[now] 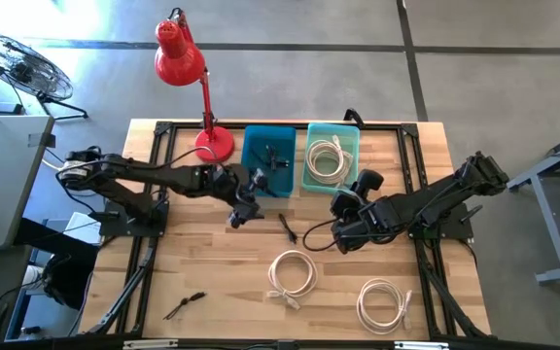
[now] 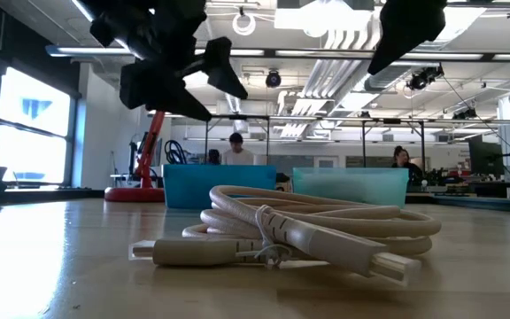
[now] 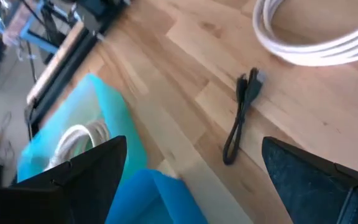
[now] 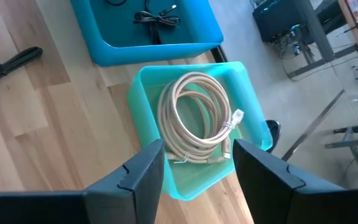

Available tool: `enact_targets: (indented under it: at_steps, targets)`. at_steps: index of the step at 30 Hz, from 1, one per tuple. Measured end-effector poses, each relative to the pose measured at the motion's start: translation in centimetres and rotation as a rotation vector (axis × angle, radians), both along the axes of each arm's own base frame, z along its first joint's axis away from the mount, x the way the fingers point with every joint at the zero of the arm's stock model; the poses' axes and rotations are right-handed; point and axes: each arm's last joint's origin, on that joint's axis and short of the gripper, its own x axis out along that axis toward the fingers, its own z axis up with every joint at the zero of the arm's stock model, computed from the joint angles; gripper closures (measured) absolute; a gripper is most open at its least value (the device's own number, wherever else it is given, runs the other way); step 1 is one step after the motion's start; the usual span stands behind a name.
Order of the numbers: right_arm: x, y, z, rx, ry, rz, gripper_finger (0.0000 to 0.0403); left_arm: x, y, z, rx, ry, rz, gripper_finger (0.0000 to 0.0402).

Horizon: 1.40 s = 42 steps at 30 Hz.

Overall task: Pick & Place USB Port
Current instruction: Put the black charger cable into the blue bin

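Observation:
A black USB cable (image 1: 287, 227) lies on the wooden table, just near of the two bins; it also shows in the left wrist view (image 3: 244, 115) and the right wrist view (image 4: 8, 62). The blue bin (image 1: 268, 158) holds another black cable (image 4: 157, 17). The teal bin (image 1: 332, 156) holds a white coiled cable (image 4: 197, 118). My left gripper (image 1: 244, 204) hovers open near the blue bin's near edge, left of the black cable. My right gripper (image 1: 346, 201) hovers open over the teal bin's near edge (image 4: 197, 174).
Two white coiled cables (image 1: 292, 275) (image 1: 384, 303) lie toward the table's near edge, and a further black cable (image 1: 185, 304) lies near the near left corner. A red desk lamp (image 1: 188, 68) stands at the far edge, left of the blue bin. People show in the room beyond.

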Motion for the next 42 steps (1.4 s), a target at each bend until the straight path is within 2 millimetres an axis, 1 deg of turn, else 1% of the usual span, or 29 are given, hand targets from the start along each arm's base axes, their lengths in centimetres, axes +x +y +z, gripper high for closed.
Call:
enact_targets:
  at_steps: [3, 10, 14, 17, 20, 22, 24, 27, 30, 37, 42]
  targets:
    - [0.1, 0.1, 0.0, 0.024, -0.008, 0.002, 0.0219, 0.1, -0.5, 0.1, 0.014, -0.013, -0.026, 0.0031]
    - [0.2, 0.2, -0.1, 0.059, -0.009, 0.005, 0.0219, 0.0, -0.9, 0.2, 0.034, -0.016, -0.146, 0.003]
    - [0.2, 0.2, -0.1, 0.085, -0.01, -0.002, 0.0219, 0.4, -0.8, 1.6, 0.004, 0.025, -0.126, 0.003]
    - [0.2, 0.2, -0.1, 0.089, -0.009, -0.002, 0.0219, 0.8, -0.8, 2.7, -0.009, 0.104, -0.122, 0.003]
    - [0.2, 0.2, -0.1, 0.085, -0.01, -0.002, 0.0219, 1.7, -0.8, 4.2, -0.019, 0.159, -0.128, 0.003]
    - [0.2, 0.2, -0.1, 0.083, -0.011, -0.003, 0.0219, 2.4, -0.8, 4.3, -0.031, 0.226, -0.15, 0.003]
    - [0.2, 0.2, -0.1, 0.083, -0.012, -0.003, 0.0219, 3.4, -0.8, 4.2, -0.003, 0.255, -0.185, 0.003]
    - [0.1, 0.2, -0.2, 0.093, -0.014, -0.021, 0.0219, 4.7, -0.9, 3.7, 0.047, 0.278, -0.291, 0.003]
    - [-0.3, 0.0, -0.2, 0.082, 0.003, -0.05, 0.0219, 5.9, -0.9, 1.8, 0.077, 0.301, -0.384, 0.003]
    - [-1.8, -0.6, 0.0, 0.044, 0.032, -0.164, 0.0219, 8.6, -0.8, -2.6, 0.144, 0.331, -0.439, 0.003]
    - [-2.3, -0.6, 0.4, 0.031, 0.008, -0.174, 0.0219, 10.1, -0.7, -4.4, 0.145, 0.285, -0.425, 0.003]
